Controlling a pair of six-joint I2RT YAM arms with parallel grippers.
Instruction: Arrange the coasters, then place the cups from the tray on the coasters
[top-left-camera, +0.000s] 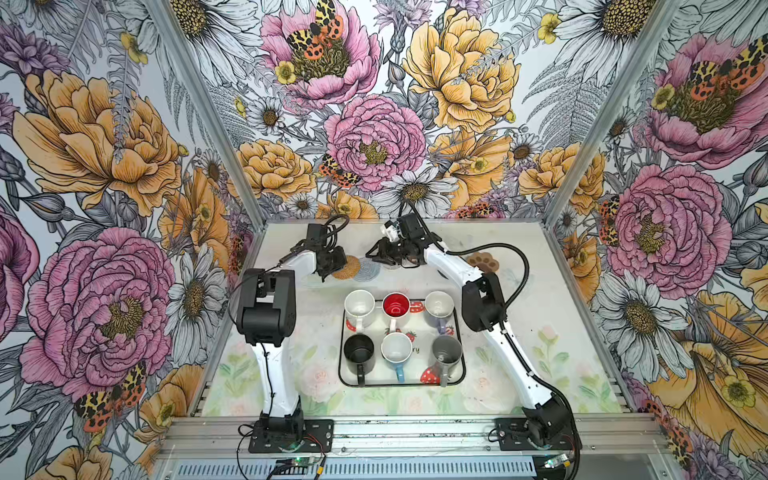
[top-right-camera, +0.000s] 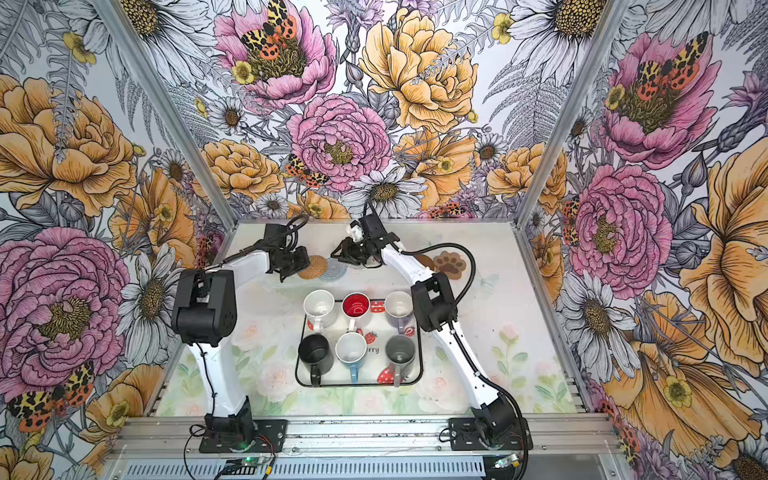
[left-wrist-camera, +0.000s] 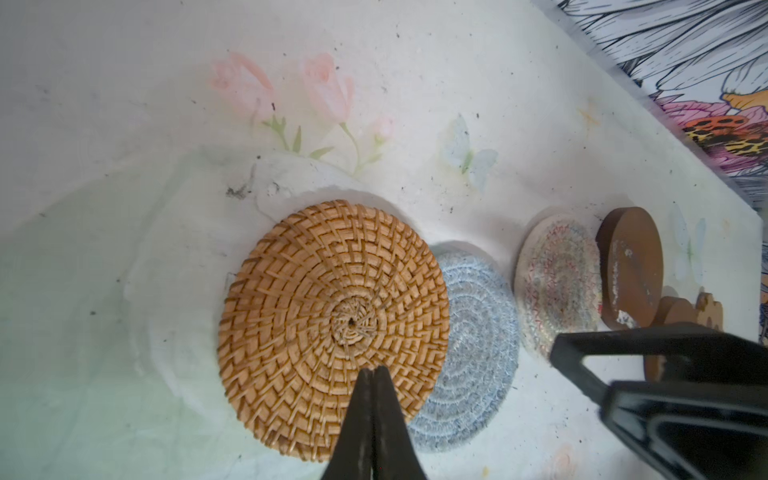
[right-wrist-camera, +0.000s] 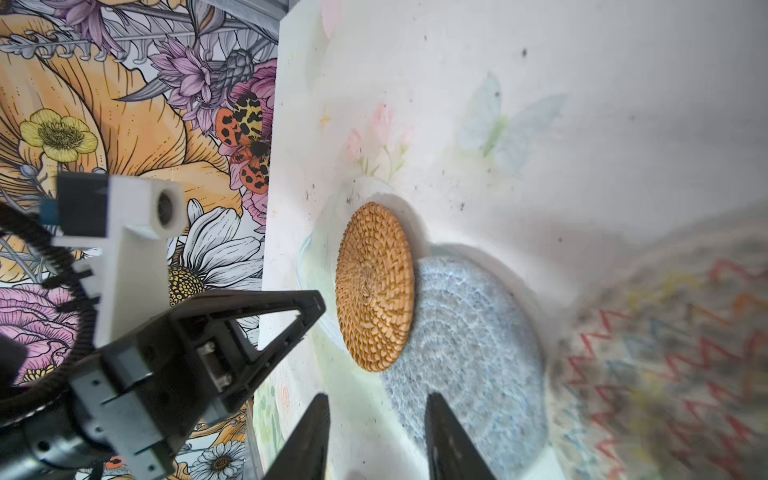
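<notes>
Rattan coaster (left-wrist-camera: 332, 328): far side of the desk (top-left-camera: 540, 332), overlapping the blue-grey woven coaster (left-wrist-camera: 473, 353); the pair needs separating.
Left gripper (left-wrist-camera: 372, 370): fingers fully together, holding nothing, tips over the rattan weave, probably to slide it aside.
Right gripper (right-wrist-camera: 378, 399): fingers partly apart, empty, above the blue-grey coaster.
Cups (top-left-camera: 397, 347): all six stand in the tray (top-left-camera: 411, 376).

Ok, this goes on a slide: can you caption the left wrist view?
Shut left end effector over a tan rattan coaster that overlaps a blue-grey woven coaster on the table.
</notes>
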